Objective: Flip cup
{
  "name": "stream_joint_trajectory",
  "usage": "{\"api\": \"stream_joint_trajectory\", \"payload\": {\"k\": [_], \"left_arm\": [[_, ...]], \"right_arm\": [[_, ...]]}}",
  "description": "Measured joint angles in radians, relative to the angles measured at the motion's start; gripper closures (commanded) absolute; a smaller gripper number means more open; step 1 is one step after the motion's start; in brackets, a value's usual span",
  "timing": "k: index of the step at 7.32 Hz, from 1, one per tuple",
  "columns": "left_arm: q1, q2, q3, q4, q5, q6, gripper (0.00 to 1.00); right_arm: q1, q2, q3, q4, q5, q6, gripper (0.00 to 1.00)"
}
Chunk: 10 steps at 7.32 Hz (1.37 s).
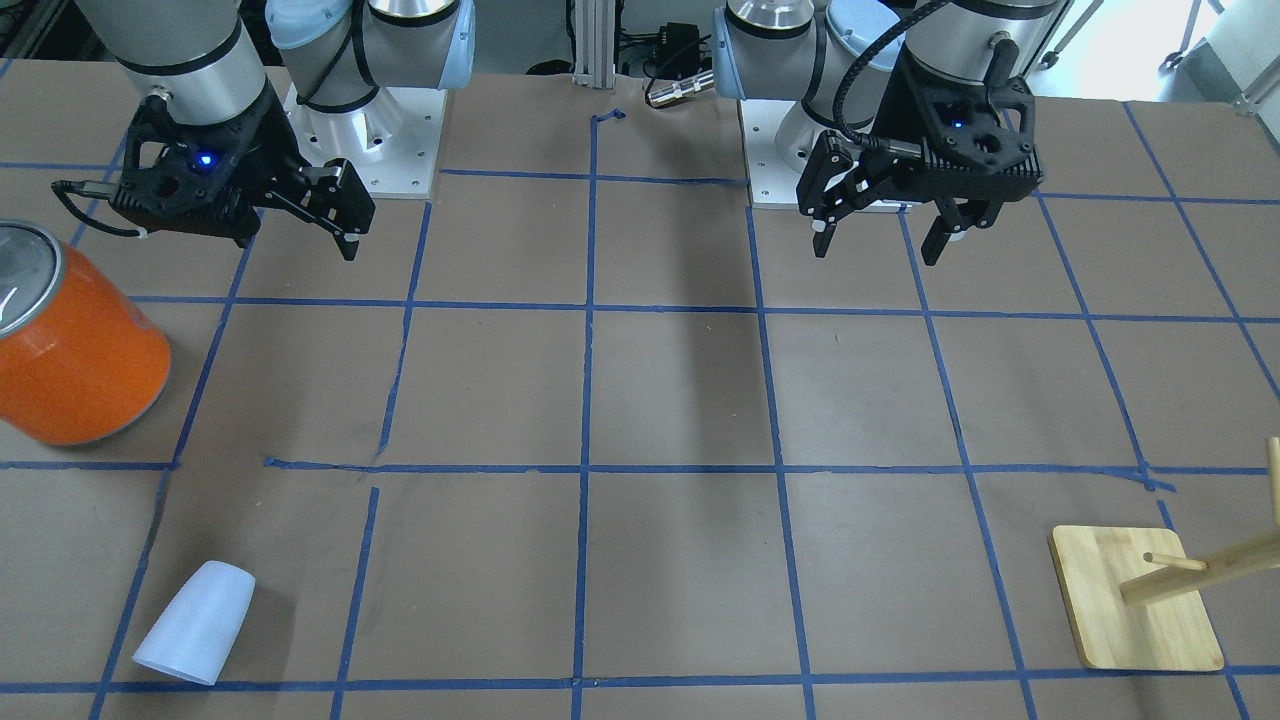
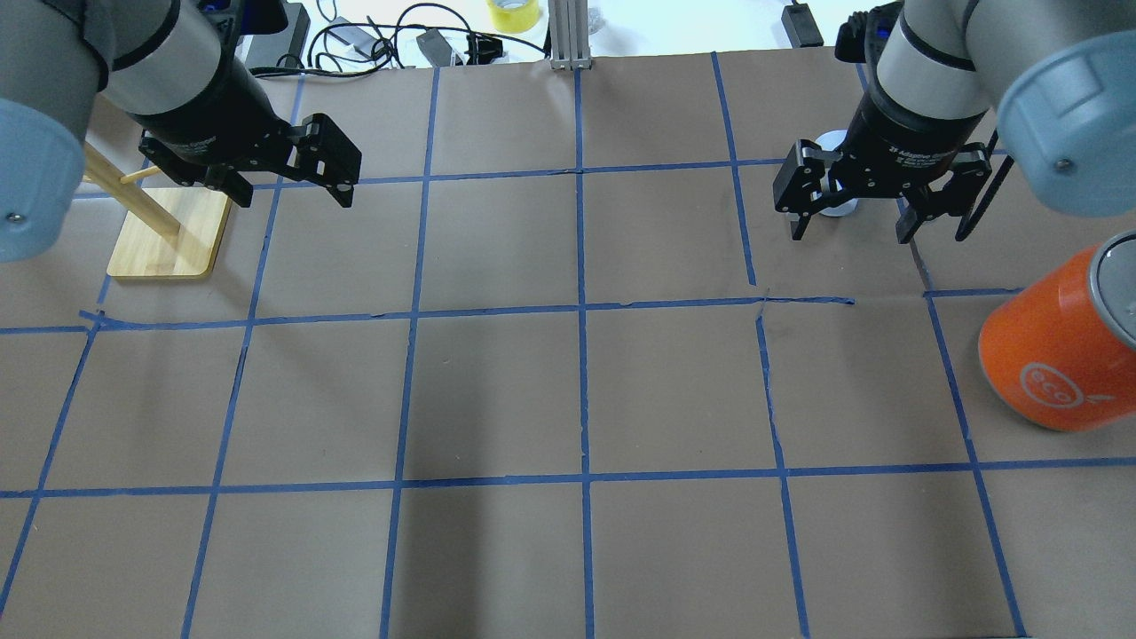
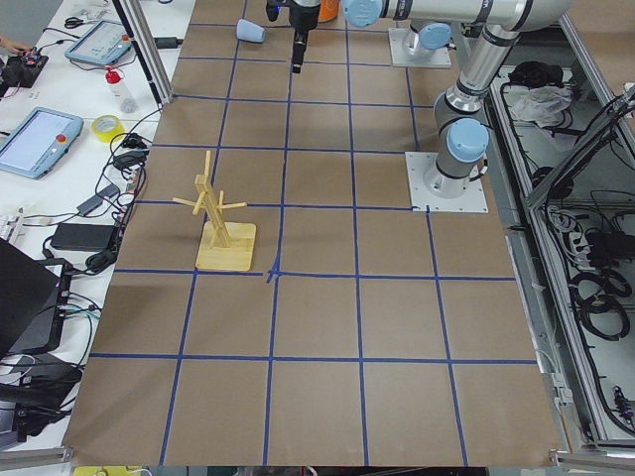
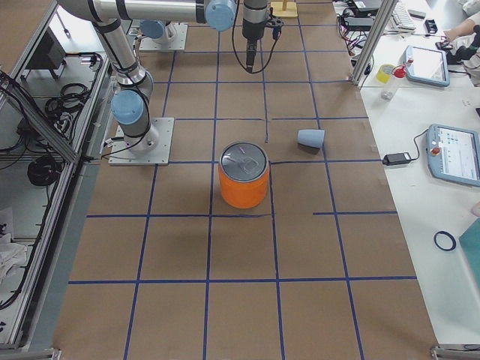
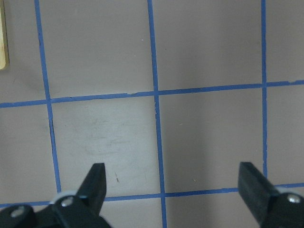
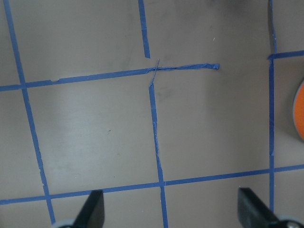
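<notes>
The cup (image 1: 195, 622) is a small pale bluish-white tumbler lying on its side on the brown table, near the operators' edge. It also shows in the exterior right view (image 4: 310, 138) and the exterior left view (image 3: 250, 31). In the overhead view the cup (image 2: 839, 209) is mostly hidden behind my right gripper (image 2: 850, 226). My right gripper (image 1: 345, 225) is open and empty, raised above the table, well apart from the cup. My left gripper (image 1: 878, 248) is open and empty too, over bare table (image 5: 173, 190).
A large orange can (image 1: 75, 340) with a silver top stands between the cup and my right arm's base; it also shows in the overhead view (image 2: 1056, 355). A wooden peg stand (image 1: 1135, 600) is on my left side. Blue tape lines grid the table.
</notes>
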Motion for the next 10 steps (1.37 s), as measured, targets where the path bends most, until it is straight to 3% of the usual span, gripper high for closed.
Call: {"api": "stream_joint_trajectory", "payload": {"k": [10], "left_arm": [[0.007, 0.004, 0.0, -0.001, 0.005, -0.001, 0.0]], "right_arm": [[-0.002, 0.024, 0.006, -0.009, -0.005, -0.009, 0.0]]}}
